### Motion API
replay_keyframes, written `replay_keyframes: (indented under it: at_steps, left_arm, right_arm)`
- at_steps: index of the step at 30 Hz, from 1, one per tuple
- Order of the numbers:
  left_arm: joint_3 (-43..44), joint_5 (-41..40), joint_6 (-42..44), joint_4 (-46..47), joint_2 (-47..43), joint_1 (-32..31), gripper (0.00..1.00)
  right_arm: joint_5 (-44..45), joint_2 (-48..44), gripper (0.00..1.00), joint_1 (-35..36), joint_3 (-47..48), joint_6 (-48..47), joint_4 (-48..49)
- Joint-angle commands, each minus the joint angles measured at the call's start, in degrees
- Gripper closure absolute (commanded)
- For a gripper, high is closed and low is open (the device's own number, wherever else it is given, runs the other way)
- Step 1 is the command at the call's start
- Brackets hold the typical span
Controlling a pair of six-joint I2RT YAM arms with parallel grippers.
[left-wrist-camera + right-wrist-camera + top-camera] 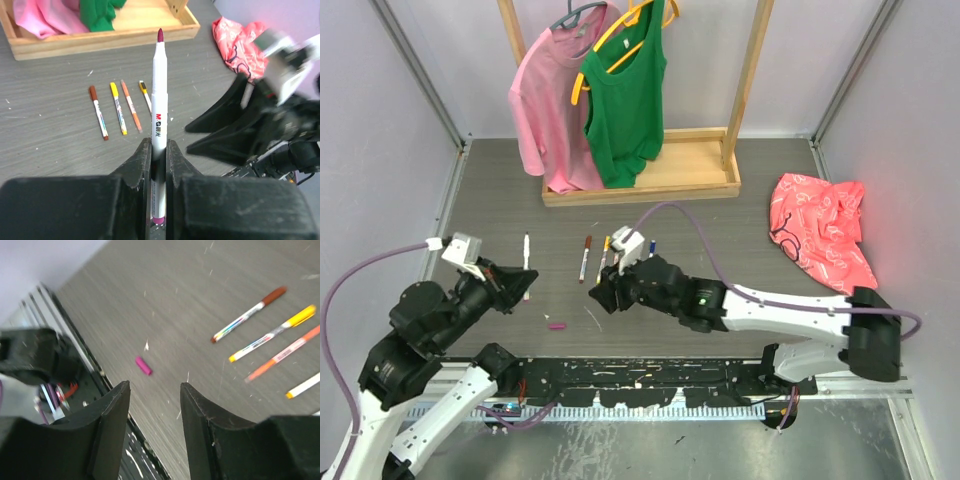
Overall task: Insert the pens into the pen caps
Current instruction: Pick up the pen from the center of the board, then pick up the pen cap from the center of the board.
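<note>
Held pen point(159, 95): I see a white barrel, magenta tip and tail.
Loose cap point(143, 365): magenta.
Lying pens point(118, 108): brown, yellow, orange caps; white printed barrels.
Table point(490, 190): grey, I make out streaky grain.
T-shirt point(545, 100): pink.
Vest point(625, 100): green.
Crumpled cloth point(820, 235): coral, white pattern.

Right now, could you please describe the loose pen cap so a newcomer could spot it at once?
On the grey wood-grain table, look just beyond the black rail at the near edge, left of centre. There lies a short magenta plastic cap, alone; the white pens farther back are long and slim.
</note>
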Motion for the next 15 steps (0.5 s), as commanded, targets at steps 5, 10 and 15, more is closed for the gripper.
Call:
replay_keyframes:
  at_steps: [5,10,15]
  left_arm:
    - [6.6,-4.3,2.2,-1.9,-2.1,0.2,1.0]
    - [13.0,-7.4,1.9,-2.5,-2.8,0.2,1.0]
    - [18.4,-7.8,2.8,-4.1,-1.2,0.2,1.0]
  right_arm:
    - [-19.3,19.9,0.5,0.1,15.5,-9.7,-8.6]
    - [-25.0,31.2,0.52,0.1,24.4,-12.0,-11.4]
    - [-28.3,41.0,0.55,1.1,33.5,-14.7,-15.9]
